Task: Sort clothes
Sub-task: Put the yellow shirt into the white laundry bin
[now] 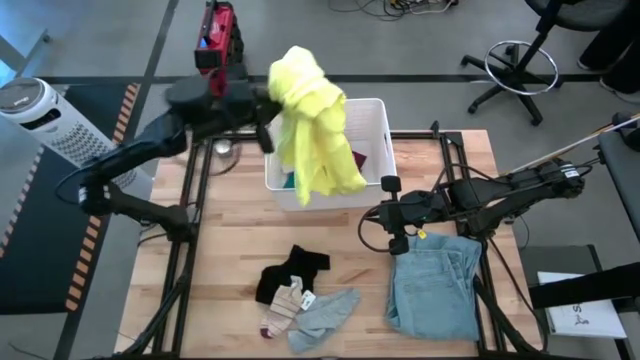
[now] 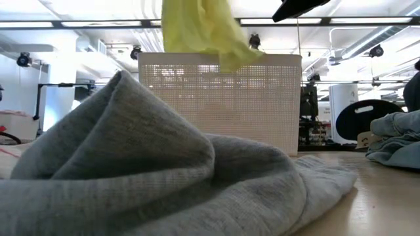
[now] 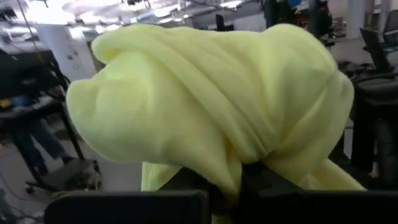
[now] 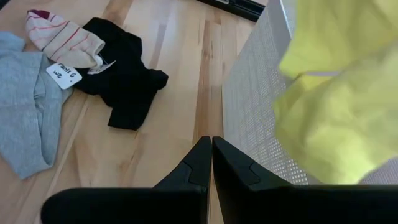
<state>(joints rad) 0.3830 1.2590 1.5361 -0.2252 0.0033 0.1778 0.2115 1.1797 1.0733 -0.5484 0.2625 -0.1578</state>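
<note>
Near the upper middle of the high view, a white basket [image 1: 372,112] stands on the wooden table [image 1: 230,245]. Inside it, a maroon piece [image 1: 358,161] and a teal piece [image 1: 287,181] show at the bottom. The yellow top [image 1: 308,120] hangs over the basket's left part, held up by the left gripper [image 1: 268,100], whose jaws are clenched on the fabric. To the right of centre, the right gripper [image 1: 392,214] sits just beside the basket's lower right corner with jaws pressed together on nothing. Light blue jeans [image 1: 435,285] lie at lower right; a black garment [image 1: 290,270], a striped sock [image 1: 282,308] and a grey garment [image 1: 325,318] lie at lower centre.

Across the low view, the grey garment [image 2: 151,177] fills the foreground, the basket [image 2: 262,105] stands behind it with the yellow top [image 2: 197,29] dangling above its rim, and the jeans [image 2: 397,141] lie at the right edge.

Filling the left wrist view, the yellow top [image 3: 211,106] bunches in front of the camera.

At the bottom centre of the right wrist view, the right gripper [image 4: 211,144] shows its jaws touching, beside the basket wall [image 4: 255,106]. The yellow top [image 4: 339,87] hangs at right; the black garment [image 4: 124,74], striped sock [image 4: 59,37] and grey garment [image 4: 25,106] lie at upper left.
</note>
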